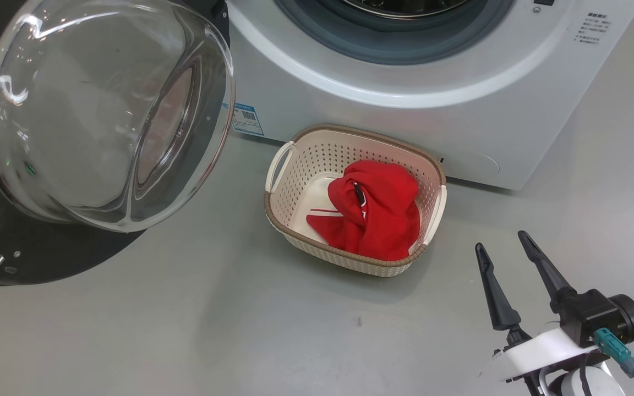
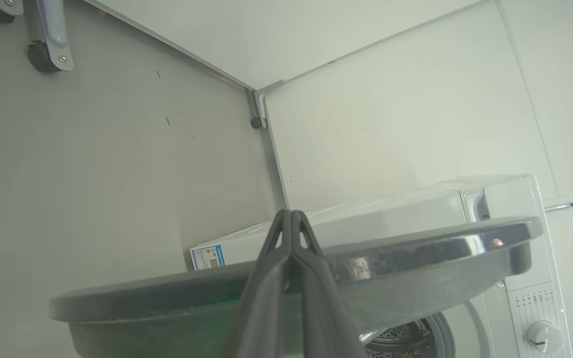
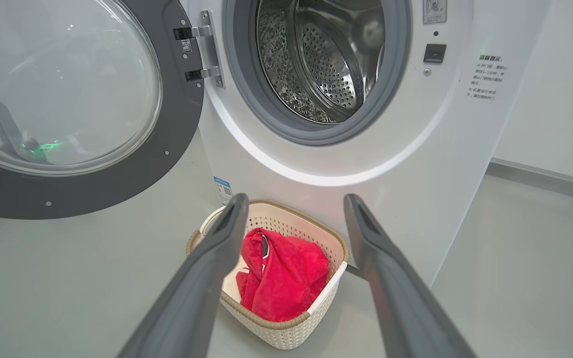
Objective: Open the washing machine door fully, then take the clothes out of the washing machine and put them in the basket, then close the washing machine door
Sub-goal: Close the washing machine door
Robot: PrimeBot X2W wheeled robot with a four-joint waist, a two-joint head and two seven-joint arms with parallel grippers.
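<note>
Large white front-loading washing machine (image 1: 460, 110) with its round, black-rimmed glass door (image 1: 102, 110) swung wide open at the left, exposing the perforated steel drum (image 3: 326, 64). A blue label sticker (image 1: 248, 118) low on the front and grey printed lines (image 1: 592, 27) at the upper right are both too small to read. A small cream perforated plastic basket (image 1: 317, 157) with a brown rim stands on the smooth grey floor (image 1: 185, 330) just before the machine and holds the bright red fabric clothes (image 1: 383, 214). Right gripper (image 1: 501, 242): fingers spread, empty, to the right of the basket. Left gripper (image 2: 290, 215): fingers pressed together on nothing, at the door's edge. White panelled walls (image 2: 391, 99) stand behind.
</note>
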